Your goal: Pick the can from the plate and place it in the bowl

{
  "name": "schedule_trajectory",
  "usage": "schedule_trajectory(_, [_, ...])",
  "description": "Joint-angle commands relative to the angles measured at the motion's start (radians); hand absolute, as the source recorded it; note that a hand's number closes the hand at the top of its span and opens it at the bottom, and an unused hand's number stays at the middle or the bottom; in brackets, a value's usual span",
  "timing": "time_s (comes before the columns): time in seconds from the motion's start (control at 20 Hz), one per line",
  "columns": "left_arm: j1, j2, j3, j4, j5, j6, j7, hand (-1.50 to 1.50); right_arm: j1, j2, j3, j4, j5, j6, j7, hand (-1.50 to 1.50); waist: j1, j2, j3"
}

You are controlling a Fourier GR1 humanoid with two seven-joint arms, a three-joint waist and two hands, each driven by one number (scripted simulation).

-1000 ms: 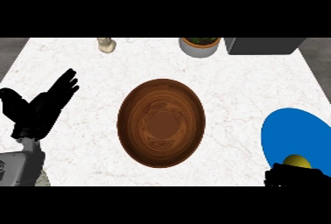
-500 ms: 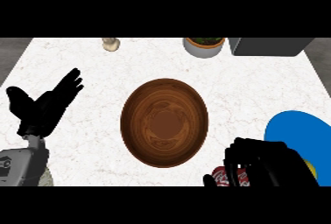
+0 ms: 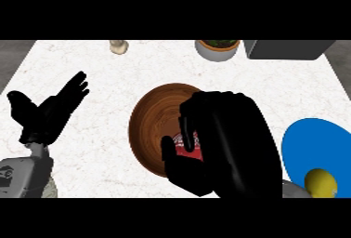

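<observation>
Two hands in the head view: right hand (image 3: 223,148) over the wooden bowl (image 3: 152,122), fingers and thumb curled round the red can (image 3: 188,144), held above the bowl's inside. Left hand (image 3: 48,111) resting open at left, fingers up. Blue plate (image 3: 308,139) at right, bearing a yellow object (image 3: 321,182).

It's a home kitchen: a white marbled worktop (image 3: 103,69) carries a wooden bowl (image 3: 154,116), a blue plate (image 3: 308,139), a potted plant (image 3: 218,49) and a small shaker (image 3: 119,46) near the back edge, beside a dark appliance (image 3: 288,49).
</observation>
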Motion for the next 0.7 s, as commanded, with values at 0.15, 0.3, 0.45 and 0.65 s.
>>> schedule_trajectory(0.15, [0.044, -0.021, -0.02, -0.046, -0.002, -0.008, 0.002, 0.0, -0.182, 0.036, -0.115, 0.374, -0.009, -0.127, 0.019, 1.5, 0.012, 0.004, 0.002])
schedule_trajectory(0.3, [0.029, 0.005, 0.014, -0.012, 0.013, -0.04, -0.042, 0.0, -0.209, 0.036, -0.179, 0.546, -0.034, -0.209, -0.126, 1.5, 0.012, 0.009, 0.002])
schedule_trajectory(0.45, [0.04, -0.012, -0.025, -0.066, -0.013, -0.017, 0.018, 0.0, -0.239, 0.036, -0.135, 0.688, -0.115, -0.338, -0.167, 1.5, 0.02, 0.007, 0.003])
schedule_trajectory(0.65, [0.032, 0.005, 0.014, -0.035, 0.002, -0.03, -0.007, 0.0, -0.286, 0.036, -0.161, 0.928, -0.17, -0.42, -0.339, 1.5, 0.021, 0.01, 0.003])
